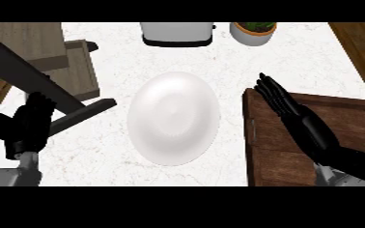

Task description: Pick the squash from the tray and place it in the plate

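Status: your plate [173,118] lies bare at the counter's middle, and the squash shows nowhere in view, possibly hidden under your right hand [296,113], which stretches with straight, close-set fingers over the wooden tray [267,164]; so pick and place both look undone. Left hand [28,125] rests at the left edge, fingers relaxed. Surroundings: toaster [178,33] and potted plant [253,31] behind the plate, well apart, obstructing nothing.

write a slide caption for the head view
Right hand open over the wooden tray, white plate bare at centre, left hand at the left edge; no squash visible.
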